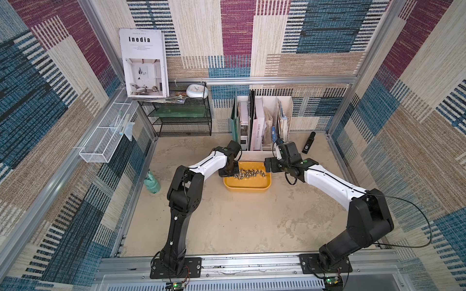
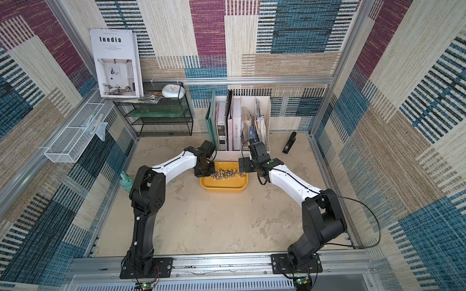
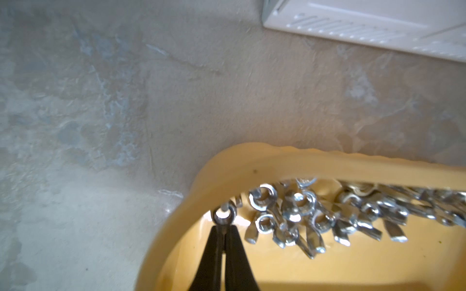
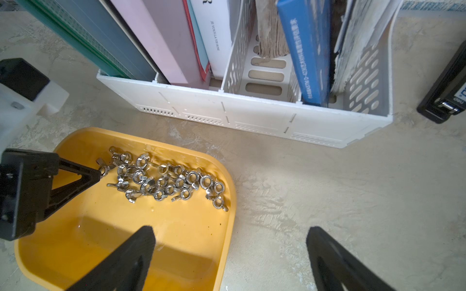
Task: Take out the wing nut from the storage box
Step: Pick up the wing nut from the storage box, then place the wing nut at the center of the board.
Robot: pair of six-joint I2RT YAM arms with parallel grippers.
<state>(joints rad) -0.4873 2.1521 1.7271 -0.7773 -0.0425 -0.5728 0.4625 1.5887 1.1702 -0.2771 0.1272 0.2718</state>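
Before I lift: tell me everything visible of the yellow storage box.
The storage box is a shallow yellow-orange plastic-looking tub, rectangular with rounded corners and a rolled rim. It sits flat on the table, near the white file holder but apart. Silvery wing nuts lie heaped along that side. The left gripper reaches inside, shut on one wing nut; the right gripper hangs open over its rim.

Glossy plastic storage box; shiny metal wing nuts.

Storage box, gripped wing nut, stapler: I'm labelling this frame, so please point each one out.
storage box (image 1: 247, 188), in a top view, on its yellow front wall.
wing nut (image 3: 224, 216), left wrist view, on its round centre hub.
stapler (image 1: 309, 143), in a top view, on the middle of its black body.
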